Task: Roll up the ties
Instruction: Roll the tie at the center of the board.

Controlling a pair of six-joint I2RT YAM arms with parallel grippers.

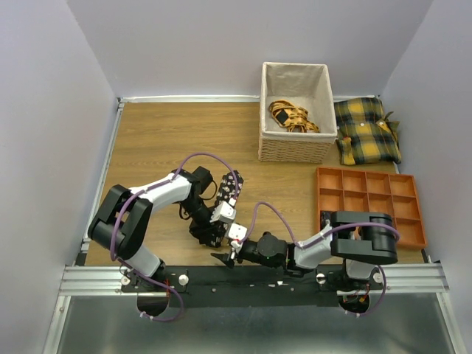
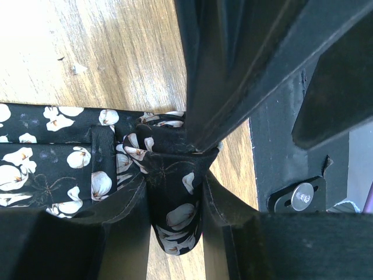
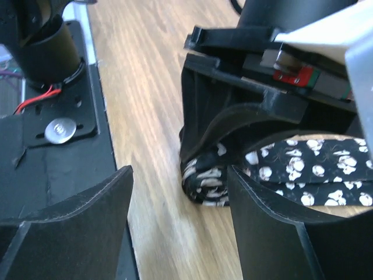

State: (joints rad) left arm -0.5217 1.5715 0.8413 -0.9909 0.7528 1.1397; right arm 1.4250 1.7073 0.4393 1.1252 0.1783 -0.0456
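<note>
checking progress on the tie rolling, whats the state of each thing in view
tie: one end bunched into a small coil, the rest a flat strip on the table
left hand: shut on the tie's coiled end
right hand: open, nothing between its fingers
basket: upright, yellow and black things inside
orange tray: a dark thing in one compartment at the left edge, the others that show are empty
</note>
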